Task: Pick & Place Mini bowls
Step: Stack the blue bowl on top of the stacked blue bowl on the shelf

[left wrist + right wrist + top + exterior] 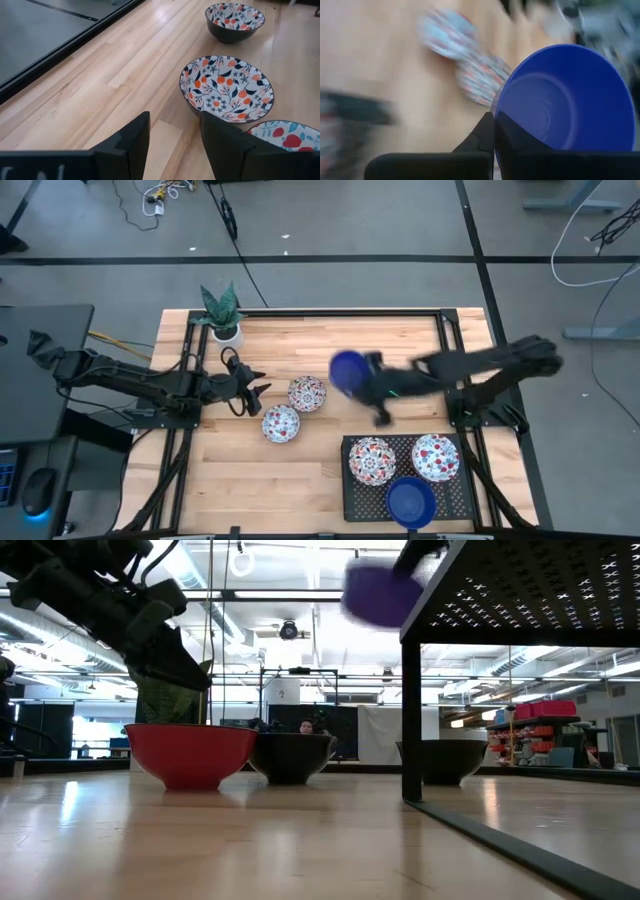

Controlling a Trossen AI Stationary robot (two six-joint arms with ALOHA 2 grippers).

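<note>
My right gripper is shut on a cobalt blue mini bowl, held high above the table's middle. Three floral mini bowls stand on their bases on the wood. My left gripper is open just left of them. Its wrist view shows three floral bowls ahead of it, the nearest, the middle and the far one. On the black perforated rack sit two floral bowls and a blue bowl. My right gripper holds the blue bowl by its rim. One finger appears to be inside the bowl and one outside. The bowl is lifted clear of the table and tilted, its hollow facing the wrist camera.
A small white pot with a green plant stands at the far left corner. The rack is raised on legs at the near right. Black frame rails run along the table's sides. Bare wood lies at the near left.
</note>
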